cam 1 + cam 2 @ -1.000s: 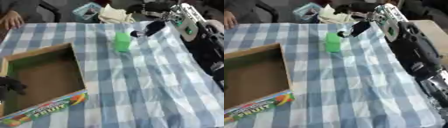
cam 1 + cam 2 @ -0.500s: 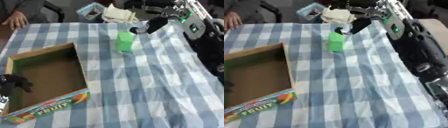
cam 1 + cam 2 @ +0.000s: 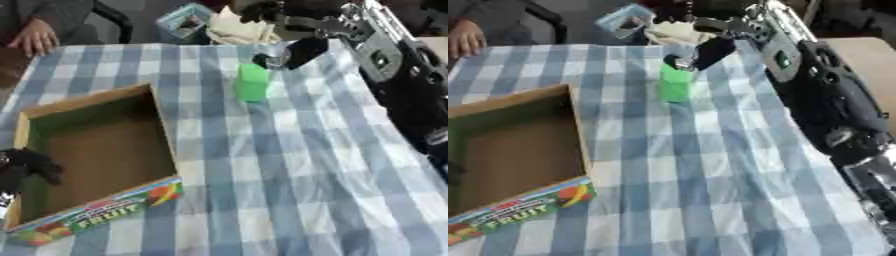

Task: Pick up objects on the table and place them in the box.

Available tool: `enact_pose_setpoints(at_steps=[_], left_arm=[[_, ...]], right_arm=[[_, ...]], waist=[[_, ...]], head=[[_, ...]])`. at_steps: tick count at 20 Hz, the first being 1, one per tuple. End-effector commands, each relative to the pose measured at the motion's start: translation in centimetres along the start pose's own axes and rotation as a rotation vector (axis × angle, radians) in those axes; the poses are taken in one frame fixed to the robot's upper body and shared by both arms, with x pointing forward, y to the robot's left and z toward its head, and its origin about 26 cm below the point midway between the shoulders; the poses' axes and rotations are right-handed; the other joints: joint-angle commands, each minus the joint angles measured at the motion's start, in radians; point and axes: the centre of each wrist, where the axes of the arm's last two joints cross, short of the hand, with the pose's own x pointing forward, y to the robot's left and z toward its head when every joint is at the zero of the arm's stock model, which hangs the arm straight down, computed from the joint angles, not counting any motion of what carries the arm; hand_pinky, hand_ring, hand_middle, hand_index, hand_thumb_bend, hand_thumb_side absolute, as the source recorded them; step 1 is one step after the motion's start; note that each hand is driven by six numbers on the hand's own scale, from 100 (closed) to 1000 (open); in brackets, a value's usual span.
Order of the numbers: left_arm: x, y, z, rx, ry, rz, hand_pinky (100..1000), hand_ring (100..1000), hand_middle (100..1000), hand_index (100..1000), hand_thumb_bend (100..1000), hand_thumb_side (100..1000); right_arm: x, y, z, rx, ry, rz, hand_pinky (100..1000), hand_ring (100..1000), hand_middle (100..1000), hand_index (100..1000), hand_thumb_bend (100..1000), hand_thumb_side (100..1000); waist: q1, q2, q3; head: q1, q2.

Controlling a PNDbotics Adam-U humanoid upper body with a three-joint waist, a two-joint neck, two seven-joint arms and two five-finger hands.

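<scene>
Since the earlier frames my right hand (image 3: 296, 51) has come in closer over the far end of the table (image 3: 289, 170), from the upper right, and now sits just above and to the right of the green block (image 3: 252, 83). Block stands upright on the checked cloth, near the far edge, well apart from the box (image 3: 87, 165). Fingertips point down and left toward the block's top corner; they look near it, maybe touching, but I cannot tell whether there is contact. Fingers are open, nothing between them. Something small and pale shows at the fingertips, shape unclear. Box lies at the near left, open side up, brown floor bare, its printed fruit side facing me. Left hand (image 3: 24, 167) shows at the left edge over the box's left wall, dark, fingers curled, holding nothing I can see. Beyond the far edge: a crumpled cream cloth (image 3: 234, 27) and a small bluish box (image 3: 184, 21), both behind the block. A person's hand (image 3: 35, 37) rests at the far left corner, away from the block.
</scene>
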Motion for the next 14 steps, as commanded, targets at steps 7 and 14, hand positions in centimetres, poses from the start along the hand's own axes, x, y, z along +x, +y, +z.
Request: enact_pose_setpoints(at_steps=[7,14], left_arm=[[0.9,0.4,-0.9,-0.026,-0.045,-0.023,690,514,486,688,100,670],[1.1,0.3,-1.1,-0.031,-0.058,-0.026,691,514,486,688,100,671]], right_arm=[[-3.7,1.4,2.1,-0.063,0.162,-0.071,892,895,999,1000,128,740],[-5.0,3.2,2.7,-0.062,0.222,-0.098,885,891,995,1000,100,777]], waist=[[0.000,0.011,0.042],[0.003,0.025,0.062]], head=[[-0.035,-0.010],[-0.048,-0.008]])
